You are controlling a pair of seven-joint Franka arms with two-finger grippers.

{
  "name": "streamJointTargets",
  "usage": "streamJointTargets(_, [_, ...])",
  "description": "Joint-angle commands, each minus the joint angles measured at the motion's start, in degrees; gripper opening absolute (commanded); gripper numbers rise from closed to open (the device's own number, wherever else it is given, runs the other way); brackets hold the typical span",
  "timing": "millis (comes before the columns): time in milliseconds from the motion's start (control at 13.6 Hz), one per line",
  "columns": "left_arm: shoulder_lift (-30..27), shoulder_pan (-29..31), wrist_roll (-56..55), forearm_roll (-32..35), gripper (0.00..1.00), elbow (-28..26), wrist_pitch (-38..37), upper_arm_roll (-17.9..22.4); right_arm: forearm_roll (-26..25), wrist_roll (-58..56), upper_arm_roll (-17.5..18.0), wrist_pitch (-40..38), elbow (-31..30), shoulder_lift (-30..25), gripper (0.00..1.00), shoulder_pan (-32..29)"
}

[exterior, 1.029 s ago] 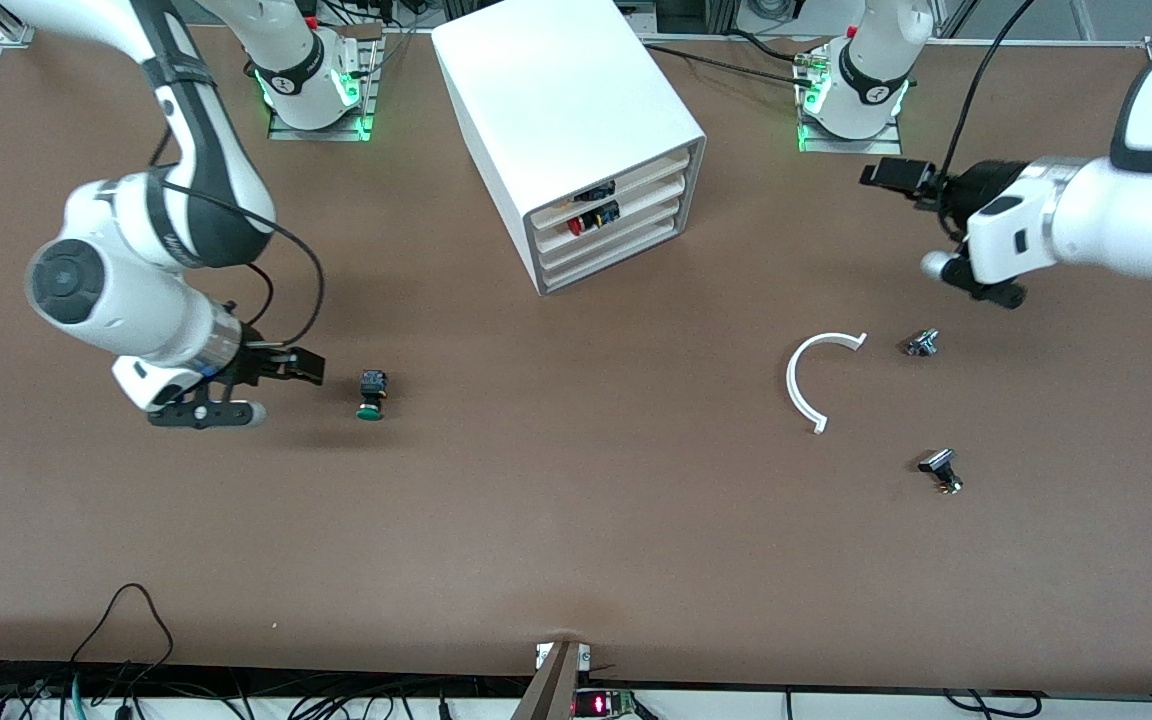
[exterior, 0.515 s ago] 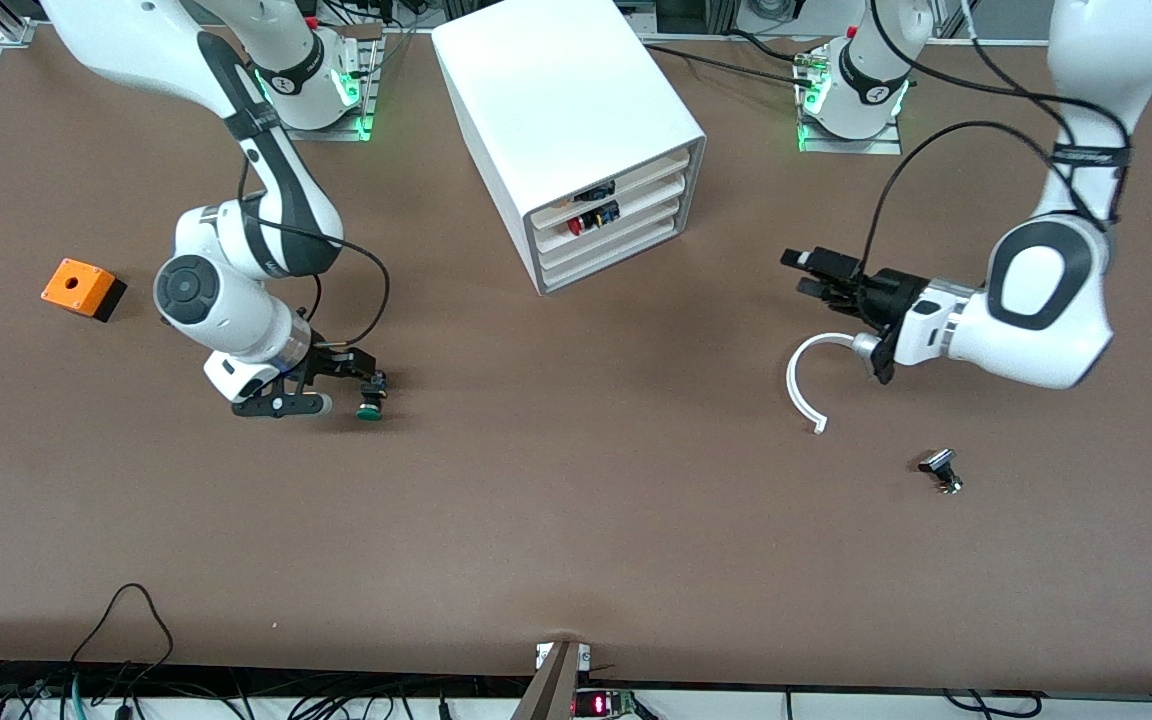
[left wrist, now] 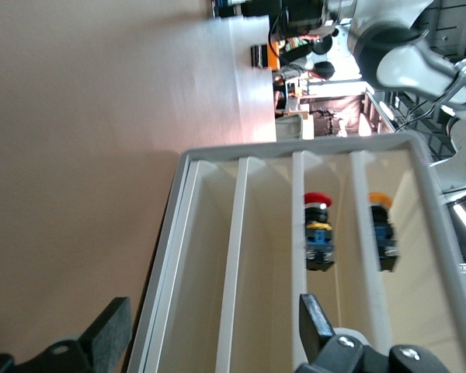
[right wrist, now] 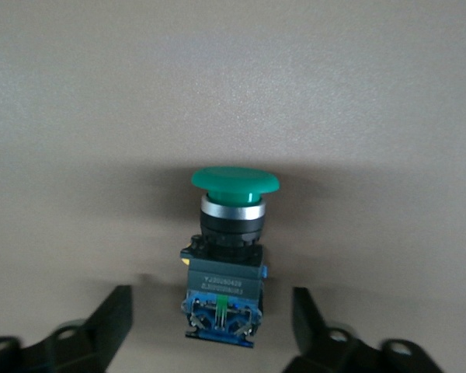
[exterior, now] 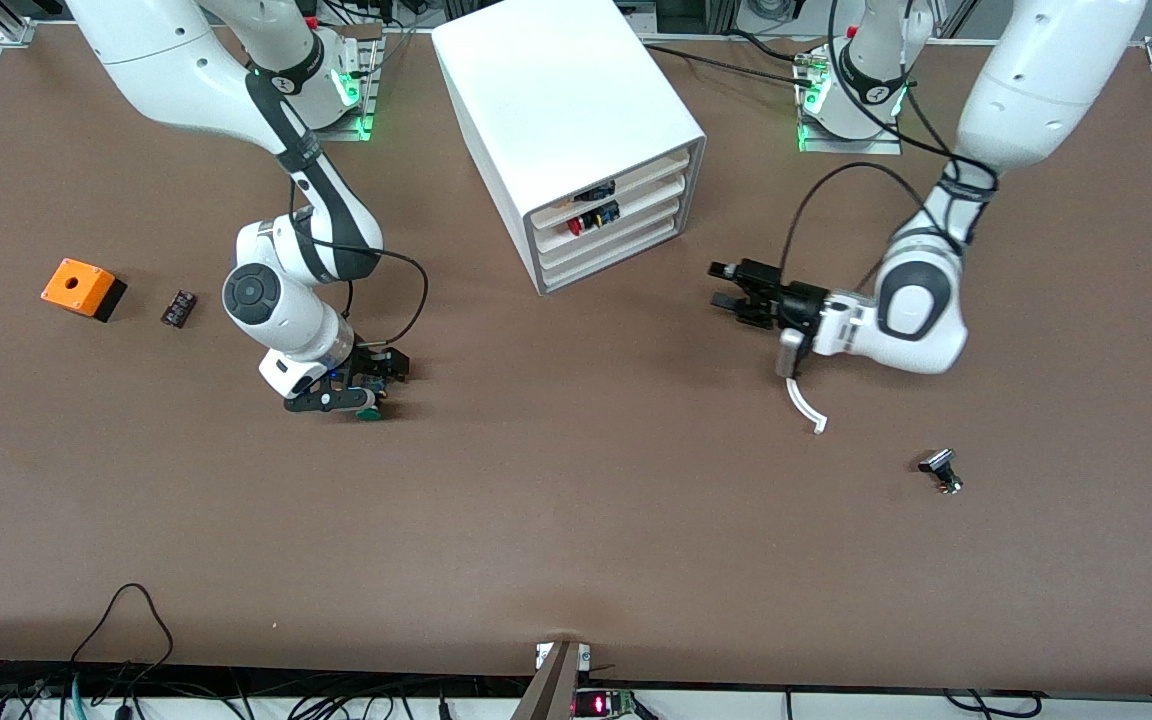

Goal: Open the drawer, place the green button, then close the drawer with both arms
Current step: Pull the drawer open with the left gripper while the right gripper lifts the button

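Two black grippers are low over the brown table. Right gripper has its fingers spread wide around the green-capped button, touching neither side — the button lies on the table toward the right arm's end. Left gripper, fingers parted and empty, faces the white cabinet, whose drawers sit closed — a red button shows inside.

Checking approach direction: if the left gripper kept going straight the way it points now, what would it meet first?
Probably the cabinet's open front: the left gripper, fingers open, faces its drawers head-on in the left wrist view, with bare table between.
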Motion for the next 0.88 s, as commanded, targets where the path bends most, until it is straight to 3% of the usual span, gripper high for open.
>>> streamJointTargets(0, [1.74, 0.14, 2.64, -1.93, 0.85, -1.51, 1.52, -3.34, 0.76, 0.55, 0.22, 0.09, 0.08, -0.6, 0.7, 0.12])
streamJointTargets(147, [1.92, 0.05, 4.48, -2.28, 0.83, -2.65, 2.14, -3.52, 0.76, 0.46, 0.22, 0.01, 0.43, -0.6, 0.18, 0.12])
streamJointTargets(221, [2.0, -0.13, 5.19, -2.28, 0.8, -3.0, 2.05, -3.61, 0.76, 0.37, 0.22, -0.08, 0.52, -0.78, 0.01, 0.12])
streamJointTargets(441, [2.09, -2.4, 7.47, -6.22, 0.77, -4.94, 2.14, -3.7, 0.76, 5.08, 0.22, -0.43, 1.48, -0.95, 0.0, -0.06])
streamJointTargets(735, [2.09, -3.73, 7.74, -7.64, 0.68, -6.34, 2.4, -3.61, 0.85, 18.53, 0.48, -10.51, 7.7, -1.48, 0.0, 0.21])
streamJointTargets(809, [2.09, -3.99, 7.83, -7.64, 0.61, -6.35, 2.31, -3.7, 0.85, 22.22, 1.18, -13.76, 10.08, -1.48, 0.0, 0.21])
